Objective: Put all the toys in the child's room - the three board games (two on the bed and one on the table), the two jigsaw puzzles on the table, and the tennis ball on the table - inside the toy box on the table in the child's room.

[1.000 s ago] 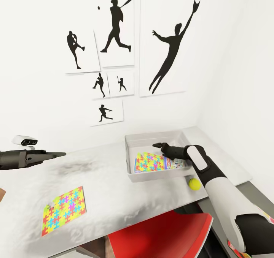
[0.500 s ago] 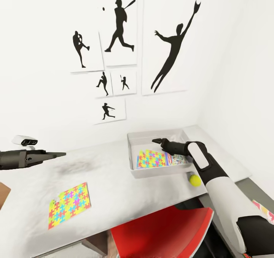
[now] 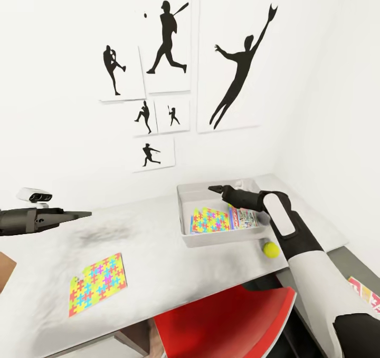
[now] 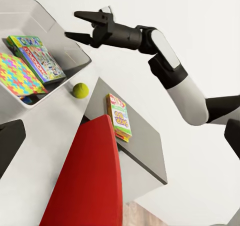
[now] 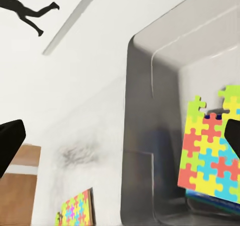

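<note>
Up comes the right end effector, fingers apart and empty, lifting clear of the toy box. Below it lie 1 jigsaw puzzle and 2 board games; tennis ball waits outside.

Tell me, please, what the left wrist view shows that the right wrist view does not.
Left wrist view, not the right: the tennis ball, the red chair, and a board game on the dark cabinet. Right wrist view, not the left: the second jigsaw puzzle on the table, and a baseball silhouette picture. Both: the toy box with a jigsaw puzzle inside.
</note>
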You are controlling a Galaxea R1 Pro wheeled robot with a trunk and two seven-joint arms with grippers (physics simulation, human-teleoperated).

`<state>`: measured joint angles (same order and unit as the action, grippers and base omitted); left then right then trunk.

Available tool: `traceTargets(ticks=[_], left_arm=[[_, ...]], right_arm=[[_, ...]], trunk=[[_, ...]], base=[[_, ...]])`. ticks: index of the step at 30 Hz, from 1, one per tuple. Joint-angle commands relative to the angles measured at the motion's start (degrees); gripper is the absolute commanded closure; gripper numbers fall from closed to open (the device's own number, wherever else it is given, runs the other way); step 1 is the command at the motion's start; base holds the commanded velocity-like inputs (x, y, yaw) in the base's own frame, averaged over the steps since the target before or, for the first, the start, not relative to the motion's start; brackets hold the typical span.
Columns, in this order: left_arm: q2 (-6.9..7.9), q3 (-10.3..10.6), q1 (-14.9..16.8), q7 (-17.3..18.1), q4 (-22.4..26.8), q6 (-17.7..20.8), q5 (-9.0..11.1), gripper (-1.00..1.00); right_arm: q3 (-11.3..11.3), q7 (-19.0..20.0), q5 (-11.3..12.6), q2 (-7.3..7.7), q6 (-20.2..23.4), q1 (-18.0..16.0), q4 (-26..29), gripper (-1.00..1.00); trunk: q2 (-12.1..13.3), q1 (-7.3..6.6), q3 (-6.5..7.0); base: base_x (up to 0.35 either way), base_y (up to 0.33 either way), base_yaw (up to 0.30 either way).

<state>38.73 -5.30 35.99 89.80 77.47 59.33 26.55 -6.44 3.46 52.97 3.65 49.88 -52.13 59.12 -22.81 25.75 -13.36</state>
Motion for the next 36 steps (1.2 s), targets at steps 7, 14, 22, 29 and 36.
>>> traceTargets(ticks=[7, 14, 22, 29, 36], left_arm=[[0.03, 0.0, 0.0, 0.2, 0.0, 0.6, 0.0, -1.00], [0.03, 0.0, 0.0, 0.2, 0.0, 0.6, 0.0, -1.00], [0.03, 0.0, 0.0, 0.2, 0.0, 0.6, 0.0, -1.00], [0.03, 0.0, 0.0, 0.2, 0.0, 0.6, 0.0, -1.00], [0.03, 0.0, 0.0, 0.2, 0.0, 0.6, 0.0, -1.00]], right_arm=[[0.4, 0.4, -0.4, 0.12, 1.9, 3.5, 6.5, -1.00], [1.6, 0.4, -0.1, 0.21, 4.2, 8.3, 15.2, -1.00], [5.3, 0.6, 0.2, 0.15, 7.5, 16.2, 26.3, -1.00], [8.4, 0.8, 0.6, -0.03, 8.3, 24.3, 30.9, -1.00], [8.9, 5.7, 0.6, -0.19, 8.1, 29.8, 31.4, -1.00]], trunk=[[-0.1, 0.04, 0.51], [-0.1, 0.04, 1.16], [-0.1, 0.04, 1.91], [-0.1, 0.04, 2.57], [-0.1, 0.04, 3.23]], base=[[0.000, 0.000, 0.000], [0.000, 0.000, 0.000], [0.000, 0.000, 0.000], [0.000, 0.000, 0.000], [-0.017, 0.003, 0.000]])
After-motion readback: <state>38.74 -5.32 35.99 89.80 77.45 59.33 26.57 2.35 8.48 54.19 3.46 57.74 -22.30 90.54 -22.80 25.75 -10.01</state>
